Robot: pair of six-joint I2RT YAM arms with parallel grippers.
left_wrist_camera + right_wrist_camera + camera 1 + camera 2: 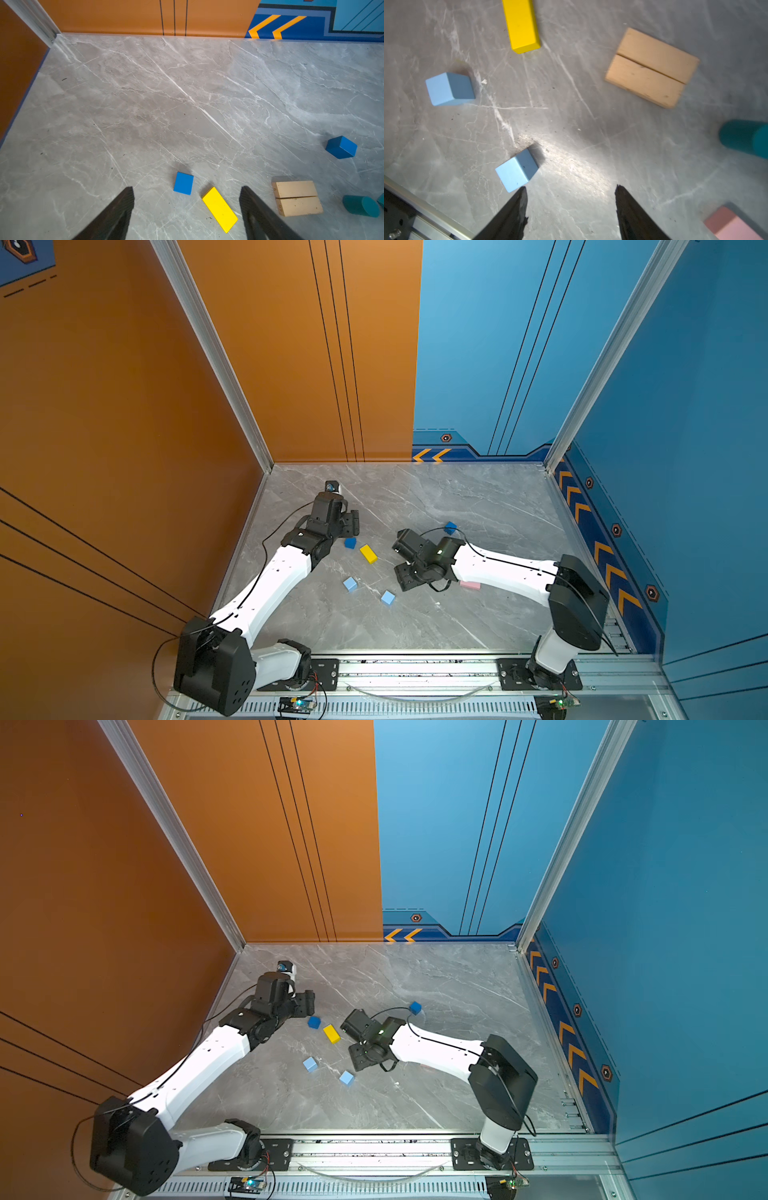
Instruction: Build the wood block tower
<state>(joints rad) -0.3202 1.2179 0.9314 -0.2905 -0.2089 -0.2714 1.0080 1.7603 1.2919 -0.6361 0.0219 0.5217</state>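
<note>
Zero stacking done: no tower yet, every piece lies loose on the grey table (pixel 478 497). Largest item is the two tan planks (pixel 652 67), flat with long sides touching, well ahead of the right pincer (pixel 571 187) and off to one side. Judged the base, paired to give a broad footing. Right pincer is spread wide with nothing between its fingers, low over bare table. Yellow bar (pixel 219 208) lies flat and askew under the gap of the left pincer (pixel 187 188), which is also wide and empty, probably spread to straddle the bar. Teal cylinder (pixel 744 137) stands on its flat end ahead of the right pincer, so it won't roll. Pink slab (pixel 733 226) sits close beside that pincer. Smallest: dark blue cube (pixel 183 183) just ahead of the left pincer; light blue cube (pixel 517 169) just beside one right fingertip.
</note>
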